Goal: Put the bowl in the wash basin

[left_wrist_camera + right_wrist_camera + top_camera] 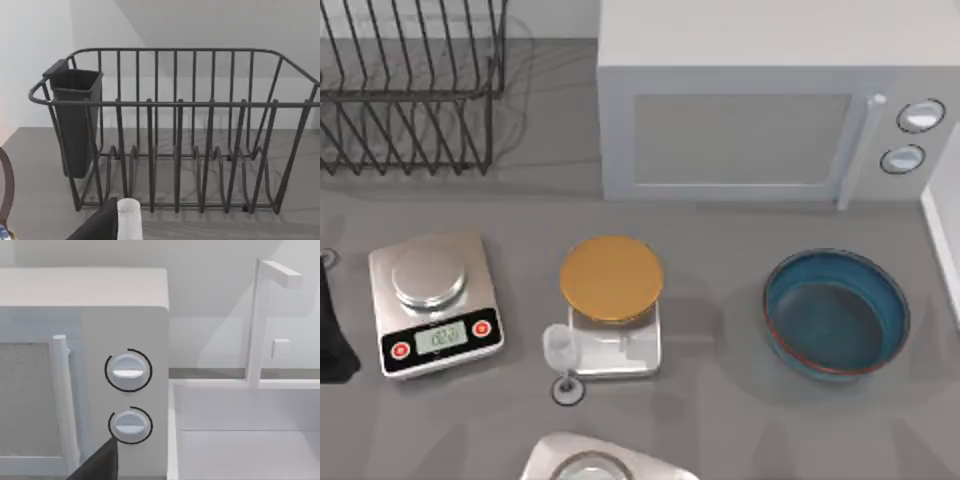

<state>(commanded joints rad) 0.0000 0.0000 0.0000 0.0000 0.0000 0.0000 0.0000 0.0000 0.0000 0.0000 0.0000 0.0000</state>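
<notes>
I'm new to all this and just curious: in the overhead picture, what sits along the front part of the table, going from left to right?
Silver scale with a display → small clear glass → golden round disc on its pale base → teal-blue bowl, with the wash basin's white edge at the far right.

A dark left arm (332, 335) sits at the table's left edge, its pincer unseen.

left arm (332, 335): just a matte black chunk at the table's left edge, no markings i can make out | left gripper (107, 225): dark grey wedge-shaped finger with a white cylindrical bit beside it | right gripper (97, 465): same dark grey angular finger, plain, flat-sided
</notes>
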